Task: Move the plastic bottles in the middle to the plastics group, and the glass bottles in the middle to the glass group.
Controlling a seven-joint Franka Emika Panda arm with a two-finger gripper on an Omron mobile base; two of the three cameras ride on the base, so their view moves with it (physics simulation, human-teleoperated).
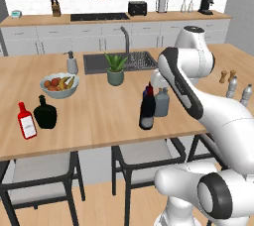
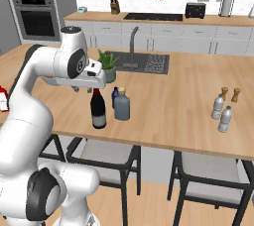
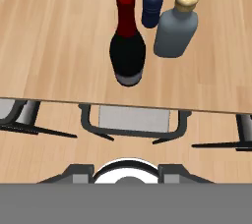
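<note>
Wine bottle (image 3: 127,41) upright well beyond empty jaws, their gap unreadable.

We find no text, brand, number or sign that we can read. The flat red bottle (image 1: 27,121) carries a white label, but we make out no lettering on it. The grey band at the foot of the wine bottle (image 3: 127,41) looks blank to us too.

Wooden island counter (image 1: 99,116) carries wine bottle (image 1: 147,111), grey-blue bottle (image 1: 161,102), fruit bowl (image 1: 59,85).
</note>
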